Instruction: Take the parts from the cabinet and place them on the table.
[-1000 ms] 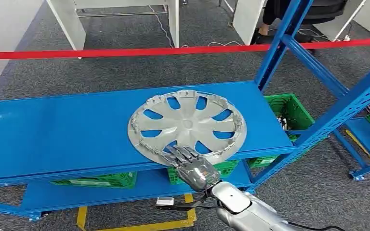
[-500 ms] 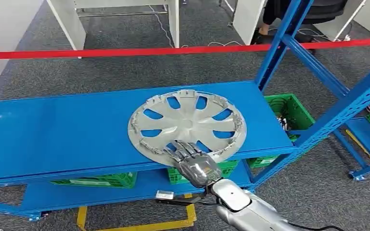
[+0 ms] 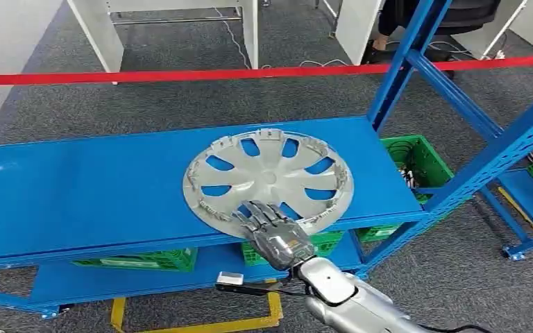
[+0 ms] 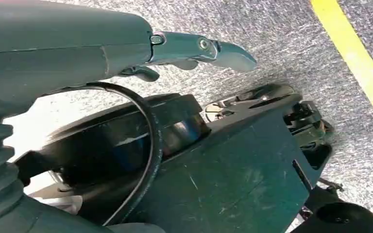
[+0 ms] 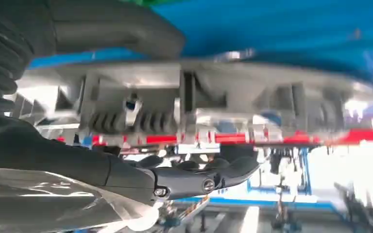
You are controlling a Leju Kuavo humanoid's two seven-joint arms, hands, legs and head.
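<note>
Lying flat on the blue shelf (image 3: 76, 187), probably light, stiff but brittle at its clip tabs and slick: silver wheel cover (image 3: 269, 178), near rim already between thumb and fingers of right hand (image 3: 272, 232), grasp unconfirmed; best taken there.

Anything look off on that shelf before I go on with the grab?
One thing: the hubcap lies inner side up, its near rim jutting past the front edge of the blue shelf, where the right hand rests on it. No damage visible.
</note>
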